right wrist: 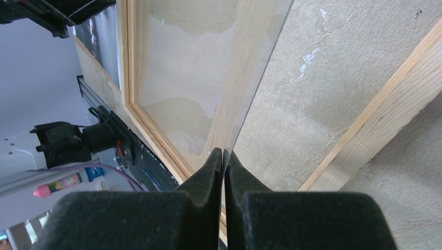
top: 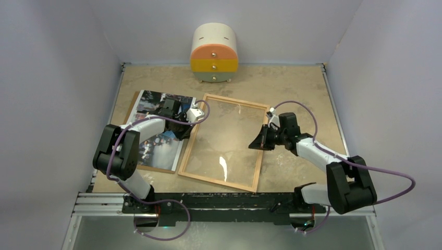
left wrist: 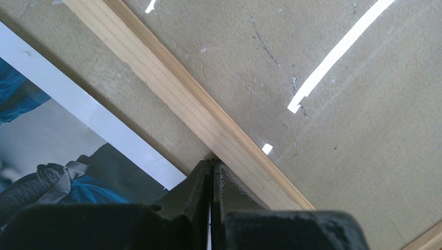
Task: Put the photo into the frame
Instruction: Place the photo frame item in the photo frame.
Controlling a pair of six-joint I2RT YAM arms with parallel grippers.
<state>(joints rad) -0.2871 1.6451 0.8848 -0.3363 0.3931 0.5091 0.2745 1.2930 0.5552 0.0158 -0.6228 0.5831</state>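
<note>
As we look from above, the photo (top: 156, 101) lies left of the frame (top: 218, 181). In the left wrist view, the left claw (left wrist: 211, 166) is at the frame's rail. In the right wrist view, the right claw (right wrist: 224, 153) pinches the clear pane (right wrist: 182, 78).

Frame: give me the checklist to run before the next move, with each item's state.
1. Right end effector shut on the clear pane's edge: ok.
2. Pane out of the frame: not ok, it covers the opening.
3. Photo face up beside the frame: ok.
4. Photo free to lift: not ok, the left arm crosses it.
5. Left end effector holding anything: cannot tell.
</note>
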